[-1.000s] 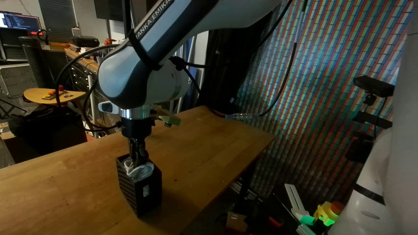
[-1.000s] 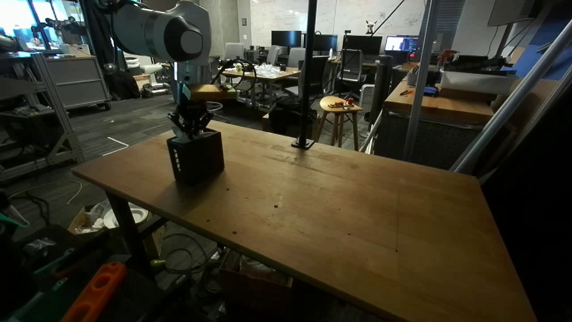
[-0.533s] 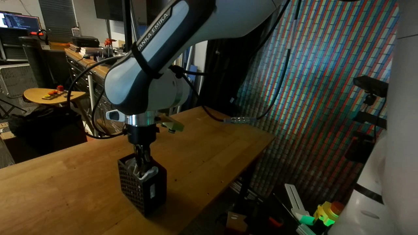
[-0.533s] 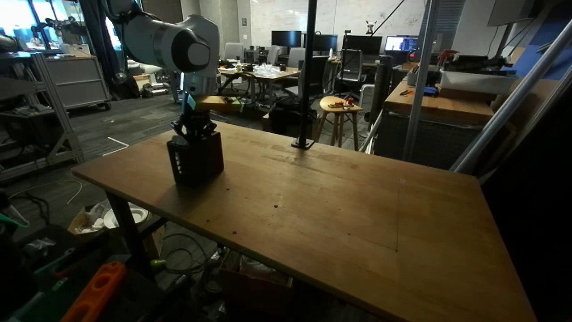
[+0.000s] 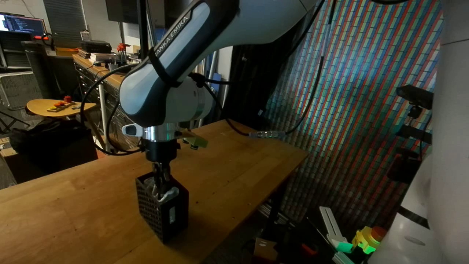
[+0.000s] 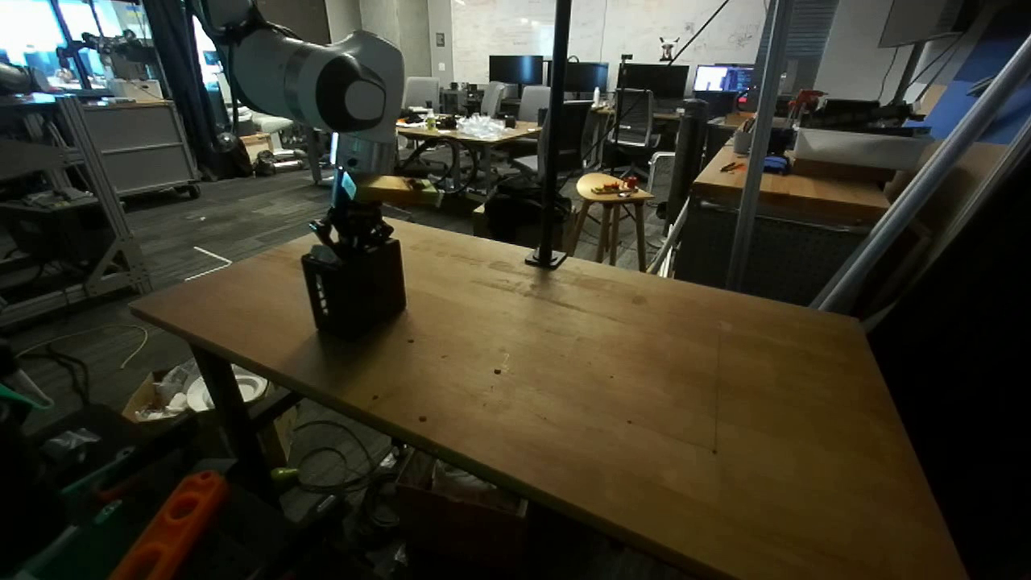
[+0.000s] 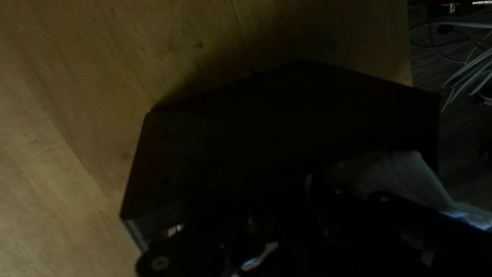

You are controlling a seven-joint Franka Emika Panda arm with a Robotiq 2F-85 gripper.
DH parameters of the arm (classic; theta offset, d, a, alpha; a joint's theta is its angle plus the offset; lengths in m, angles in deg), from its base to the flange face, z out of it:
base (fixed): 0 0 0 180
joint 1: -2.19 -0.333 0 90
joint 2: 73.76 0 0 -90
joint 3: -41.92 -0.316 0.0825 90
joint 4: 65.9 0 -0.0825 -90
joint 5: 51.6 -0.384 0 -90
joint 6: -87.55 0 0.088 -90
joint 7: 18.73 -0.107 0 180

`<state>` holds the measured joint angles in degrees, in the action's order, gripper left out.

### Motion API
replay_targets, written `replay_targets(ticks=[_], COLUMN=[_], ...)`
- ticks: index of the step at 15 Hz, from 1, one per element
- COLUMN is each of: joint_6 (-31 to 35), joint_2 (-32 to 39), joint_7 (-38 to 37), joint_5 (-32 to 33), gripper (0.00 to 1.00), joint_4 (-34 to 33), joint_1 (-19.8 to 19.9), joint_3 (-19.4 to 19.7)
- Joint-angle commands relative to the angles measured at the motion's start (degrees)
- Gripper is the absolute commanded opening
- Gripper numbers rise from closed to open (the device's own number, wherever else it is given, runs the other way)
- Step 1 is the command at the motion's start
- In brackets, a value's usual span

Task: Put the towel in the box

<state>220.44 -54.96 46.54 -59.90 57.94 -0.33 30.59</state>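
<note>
- Step in hand, likely — settling the towel (image 5: pixel 170 194) into the box (image 5: pixel 180 216).
- Pincer (image 5: pixel 160 194) narrow, apparently pinching the towel.
- Next, probably — press deeper, loosen, rise straight out.

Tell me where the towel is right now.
In an exterior view, the towel is left of centre, bunched in the mouth of the black box on the wooden table, showing on both sides of the gripper.

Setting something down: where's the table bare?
In an exterior view, the table is bare from box and pole to its picture-right edge; smaller patch: picture-left of box. Crowded: box's opening, with gripper and towel.
</note>
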Motion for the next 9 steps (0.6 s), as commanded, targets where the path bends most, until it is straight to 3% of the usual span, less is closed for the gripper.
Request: replay_targets(ticks=[1,3,9], joint_6=[-2.4,-3.1,-3.2], joint_2=[0.5,-0.7,-5.1], joint_7=[0.0,-1.6,-7.6], joint_5=[-1.0,-0.6,-0.1], gripper=[0.33,0.35,0.78], joint_4=[-1.9,-1.8,-0.1], joint_1=[0.7,0.5,0.1], joint_3=[-0.4,-0.1,0.6])
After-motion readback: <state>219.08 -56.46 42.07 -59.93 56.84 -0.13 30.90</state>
